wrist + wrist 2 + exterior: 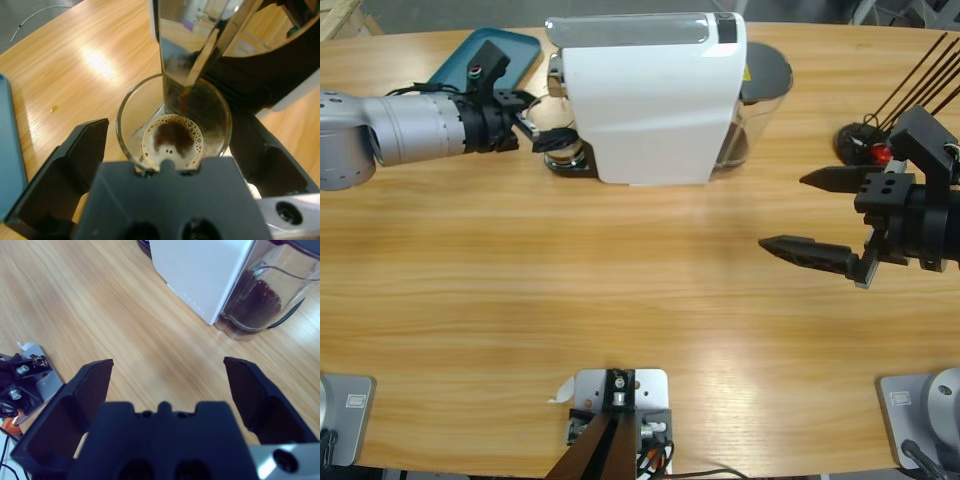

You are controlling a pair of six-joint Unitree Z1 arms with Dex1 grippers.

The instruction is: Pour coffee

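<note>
One glass tumbler [172,120] between left end effector [170,145] jaws, apparently ungripped, coffee [172,136] inside

My left arm [390,128] reached in level, its gripper [545,135] spread wide. My right gripper [817,218] hovered with jaws parted widely.

From above, the left gripper hides part of the glass tumbler [563,150]. The teal tray [485,52] lies partly under the left arm.
</note>
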